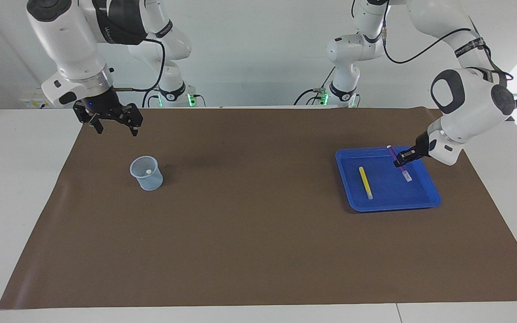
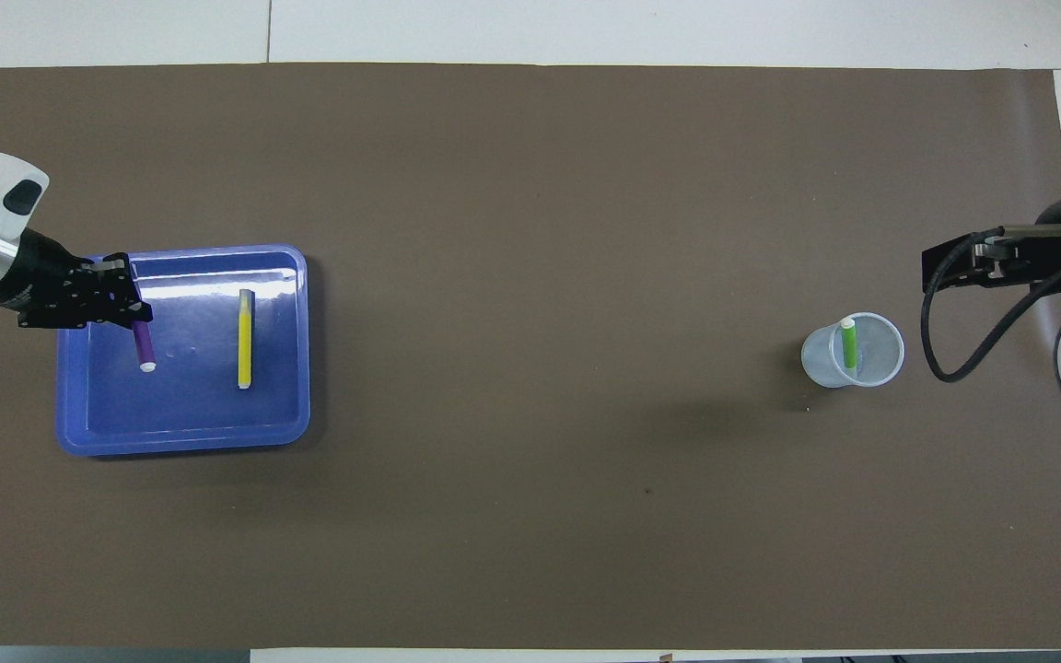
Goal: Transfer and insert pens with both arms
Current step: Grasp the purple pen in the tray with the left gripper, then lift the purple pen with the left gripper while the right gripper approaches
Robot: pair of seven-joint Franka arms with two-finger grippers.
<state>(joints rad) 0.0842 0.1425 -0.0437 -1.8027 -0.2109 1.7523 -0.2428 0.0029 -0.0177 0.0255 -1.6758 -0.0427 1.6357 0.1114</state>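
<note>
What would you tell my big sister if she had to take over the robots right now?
Left gripper: shut on the purple pen, tilted over the blue tray.
Right gripper: open, holding nothing, waiting above the mat, not over the clear cup.
Yellow pen: lying flat in the tray.
Green pen: already standing in the cup.
Done: one pen inserted.
Left: pass the purple pen to the right arm, put it in the cup, then likely the same for the yellow one.

Left tool point(image 1: 401, 160) clamped on purple pen point(image 1: 398, 162) over blue tray point(image 1: 346, 179); yellow pen point(image 1: 365, 182) inside.
</note>
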